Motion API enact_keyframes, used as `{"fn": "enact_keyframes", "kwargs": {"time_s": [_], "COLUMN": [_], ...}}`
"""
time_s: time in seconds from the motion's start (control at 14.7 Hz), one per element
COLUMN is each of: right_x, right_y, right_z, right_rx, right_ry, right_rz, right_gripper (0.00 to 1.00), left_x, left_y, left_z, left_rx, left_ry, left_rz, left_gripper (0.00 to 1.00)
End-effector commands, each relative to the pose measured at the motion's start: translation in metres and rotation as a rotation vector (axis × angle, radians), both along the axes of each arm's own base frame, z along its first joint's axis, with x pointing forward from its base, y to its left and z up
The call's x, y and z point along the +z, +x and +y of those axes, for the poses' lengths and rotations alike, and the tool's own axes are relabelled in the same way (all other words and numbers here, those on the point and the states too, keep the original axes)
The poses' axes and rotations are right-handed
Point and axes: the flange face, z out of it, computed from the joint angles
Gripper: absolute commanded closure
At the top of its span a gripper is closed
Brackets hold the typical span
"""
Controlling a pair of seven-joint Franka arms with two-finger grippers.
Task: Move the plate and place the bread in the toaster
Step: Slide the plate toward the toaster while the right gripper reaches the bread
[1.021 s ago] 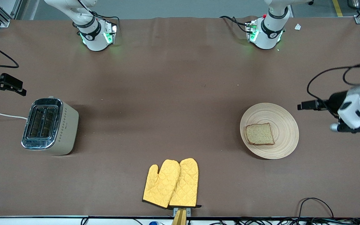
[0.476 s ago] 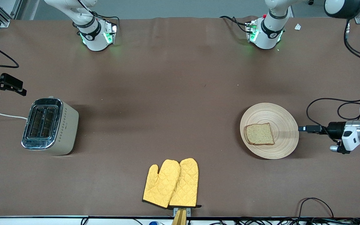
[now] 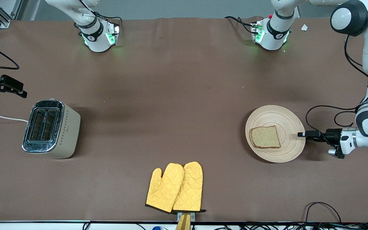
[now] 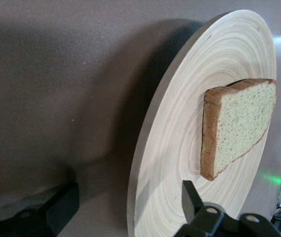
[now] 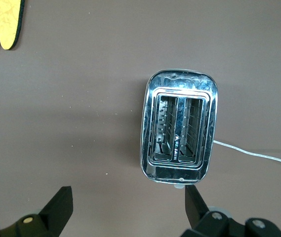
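Plate (image 3: 286, 118): round, light tan wood with ring grain; flat on the table toward the left arm's end; rim seen edge-on in the left wrist view (image 4: 150, 148).
Bread (image 3: 264, 137): one squarish slice, pale brown crumb, darker crust; lying flat on the plate, off-centre, on the part toward the right arm's end and nearer the front camera; also in the left wrist view (image 4: 236, 126).
Toaster (image 3: 51, 129): cream-beige body, shiny chrome top, two slots, both empty; upright toward the right arm's end, well apart from the plate; white cord trailing off the table edge; top seen from above in the right wrist view (image 5: 179, 131).
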Motion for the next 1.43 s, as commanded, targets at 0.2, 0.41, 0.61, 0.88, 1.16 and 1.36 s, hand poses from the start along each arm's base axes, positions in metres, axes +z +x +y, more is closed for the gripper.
{"fn": "enact_keyframes", "kwargs": {"time_s": [0.2, 0.41, 0.61, 0.88, 1.16, 1.36], "right_x": [0.002, 0.002, 0.002, -0.031, -0.08, -0.129], "right_y": [-0.001, -0.001, 0.001, 0.024, 0.053, 0.068], "right_z": [-0.001, -0.001, -0.003, 0.013, 0.059, 0.092], "right_rx": [0.002, 0.0, 0.004, 0.021, -0.077, -0.073], "right_ry": [0.021, 0.026, 0.039, 0.043, 0.104, 0.1], "right_rz": [0.0, 0.0, -0.01, 0.017, 0.021, 0.006], "right_gripper": [0.0, 0.0, 0.0, 0.0, 0.0, 0.0], "left_x": [0.003, 0.02, 0.057, 0.091, 0.094, 0.068], "left_y": [0.005, 0.004, 0.019, 0.045, 0.043, 0.023], "left_z": [-0.005, -0.023, -0.069, -0.206, -0.364, -0.47], "left_rx": [-0.021, -0.061, -0.066, -0.044, 0.001, 0.034], "left_ry": [-0.054, -0.119, -0.213, -0.295, -0.23, -0.211], "left_rz": [-0.049, -0.013, -0.036, 0.009, 0.023, 0.009], "left_gripper": [1.0, 1.0, 1.0, 1.0, 0.99, 1.0]}}
